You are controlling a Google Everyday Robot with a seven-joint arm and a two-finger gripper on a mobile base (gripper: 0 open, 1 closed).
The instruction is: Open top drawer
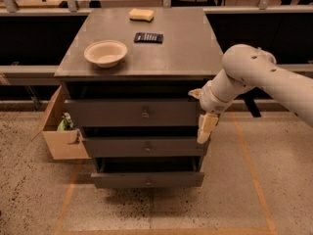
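Note:
The top drawer (112,113) is the widest, tallest dark grey front of three, just under the cabinet top, with a small metal knob (145,113) at its centre. It looks partly pulled out. My gripper (204,129) hangs from the white arm at the cabinet's right front corner, pointing down. It is level with the top and middle drawer fronts, to the right of the knob and apart from it.
A white bowl (105,52), a dark flat device (148,37) and a yellow sponge (141,14) lie on the cabinet top (186,48). The two lower drawers (146,147) stick out a little. An open cardboard box (58,131) stands left of the cabinet.

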